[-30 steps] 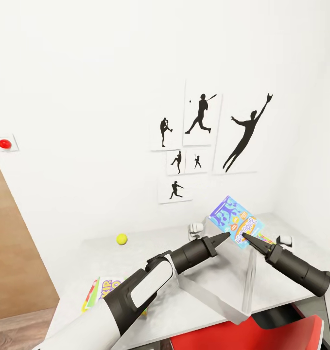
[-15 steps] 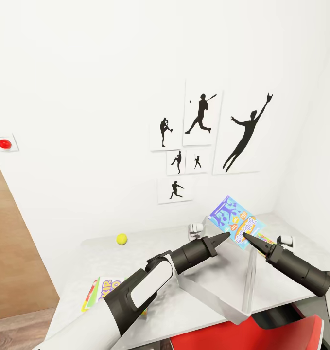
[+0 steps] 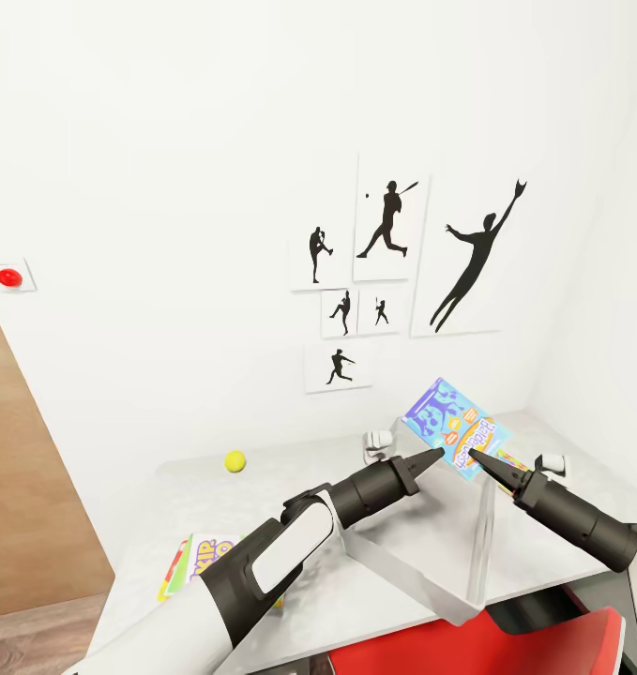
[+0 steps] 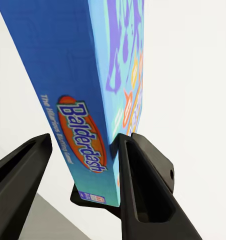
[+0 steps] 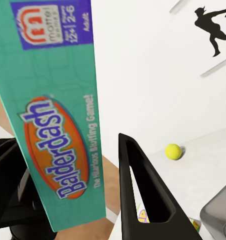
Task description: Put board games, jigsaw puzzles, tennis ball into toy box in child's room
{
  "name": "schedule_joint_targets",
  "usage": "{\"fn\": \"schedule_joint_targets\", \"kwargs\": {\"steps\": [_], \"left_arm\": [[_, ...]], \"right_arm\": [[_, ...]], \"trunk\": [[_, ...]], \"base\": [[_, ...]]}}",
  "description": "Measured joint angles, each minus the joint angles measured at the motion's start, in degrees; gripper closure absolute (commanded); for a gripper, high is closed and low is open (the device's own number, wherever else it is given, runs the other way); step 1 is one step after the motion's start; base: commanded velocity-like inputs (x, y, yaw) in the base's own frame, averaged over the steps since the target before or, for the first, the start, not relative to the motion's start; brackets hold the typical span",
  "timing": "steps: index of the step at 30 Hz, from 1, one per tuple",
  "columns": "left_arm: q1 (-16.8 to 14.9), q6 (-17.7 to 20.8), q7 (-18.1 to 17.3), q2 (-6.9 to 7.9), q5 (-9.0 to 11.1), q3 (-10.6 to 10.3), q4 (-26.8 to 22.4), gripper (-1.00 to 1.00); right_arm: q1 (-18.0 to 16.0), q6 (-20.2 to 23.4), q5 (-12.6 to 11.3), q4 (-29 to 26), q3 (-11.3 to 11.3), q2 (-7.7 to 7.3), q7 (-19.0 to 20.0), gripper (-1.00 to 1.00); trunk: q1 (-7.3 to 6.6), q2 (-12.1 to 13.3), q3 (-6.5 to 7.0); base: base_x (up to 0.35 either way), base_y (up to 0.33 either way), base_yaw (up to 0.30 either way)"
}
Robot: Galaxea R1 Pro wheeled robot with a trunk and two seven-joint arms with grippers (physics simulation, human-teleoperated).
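1. At the bottom right of the head view, a red chair (image 3: 506,647) sat nearest the camera, just under the tabletop (image 3: 356,609) edge.
2. Low at left on the tabletop lay a yellow-green-red board game (image 3: 194,562), partly hidden by the left arm.
3. The pale grey toy box (image 3: 431,548) stood on the tabletop at lower centre-right, under both arms.
4. Above the toy box, the left pincer (image 3: 437,455) and the right pincer (image 3: 472,457) pointed at each other, with a gap between their tips, at the lower edge of the blue board game (image 3: 454,427), which was held tilted in the air. The left wrist view showed the blue board game (image 4: 88,100) standing between that pincer's spread fingers; whether they pressed it I could not tell. The right wrist view showed its teal side (image 5: 48,110) between that pincer's spread fingers; grip likewise unclear.
5. Farther back at centre-left, the tennis ball (image 3: 235,461) rested on the tabletop near the wall.
6. On the wall hung black baseball-player prints (image 3: 393,272); a red button (image 3: 9,277) sat at far left.
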Motion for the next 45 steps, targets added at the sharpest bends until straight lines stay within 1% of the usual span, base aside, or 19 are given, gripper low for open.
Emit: {"fn": "schedule_joint_targets", "kwargs": {"steps": [5, 6, 7, 45], "left_arm": [[0.0, 0.0, 0.0, 0.00, 0.0, 0.0, 0.0, 1.00], [0.0, 0.0, 0.0, 0.00, 0.0, 0.0, 0.0, -1.00], [0.0, 0.1, 0.0, 0.00, 0.0, 0.0, 0.0, -1.00], [0.0, 0.1, 0.9, 0.01, -0.1, 0.0, 0.0, -1.00]], "right_arm": [[0.0, 0.0, 0.0, 0.0, 0.0, 0.00, 0.0, 1.00], [0.0, 0.0, 0.0, 0.0, 0.0, 0.00, 0.0, 1.00], [0.0, 0.0, 0.5, 0.0, 0.0, -0.01, -0.1, 1.00], [0.0, 0.0, 0.5, 0.0, -0.2, -0.09, -0.2, 1.00]], "trunk": [[0.00, 0.0, 0.00], [0.00, 0.0, 0.00], [0.00, 0.0, 0.00], [0.00, 0.0, 0.00]], "base": [[0.000, 0.000, 0.000], [0.000, 0.000, 0.000], [0.000, 0.000, 0.000], [0.000, 0.000, 0.000]]}}
